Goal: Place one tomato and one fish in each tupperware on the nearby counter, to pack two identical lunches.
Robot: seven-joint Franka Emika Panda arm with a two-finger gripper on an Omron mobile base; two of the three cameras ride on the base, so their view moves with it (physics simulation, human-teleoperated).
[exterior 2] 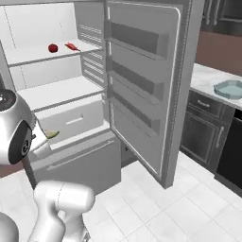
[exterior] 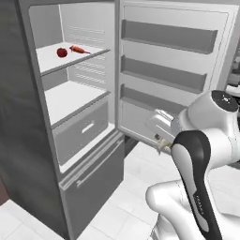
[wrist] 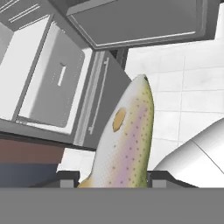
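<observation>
Between the two dark fingertips of the gripper (wrist: 114, 178), a pale silvery fish (wrist: 124, 144) with pink and yellow-green speckles stands nose-out, its body filling the gap so that the fingers are closed against its sides. From the right base view a bit of the same fish (exterior 2: 51, 134) peeks out beside the robot's round white joint, in front of the open fridge (exterior: 70, 93).

On the fridge's top shelf (exterior: 51, 61), near its front edge, lies one red tomato (exterior: 62, 52), and just beside it, toward the back right corner, the orange-red fish (exterior: 79, 49). The two are close, though whether they touch I cannot tell. The fridge door (exterior 2: 142, 80) stands swung wide open, showing its grey bins.

Off to the right, on the white marble counter (exterior 2: 203, 78) over dark cabinets, sits the pale blue-teal tupperware (exterior 2: 229, 88), near the counter's front edge and well apart from the fridge.
</observation>
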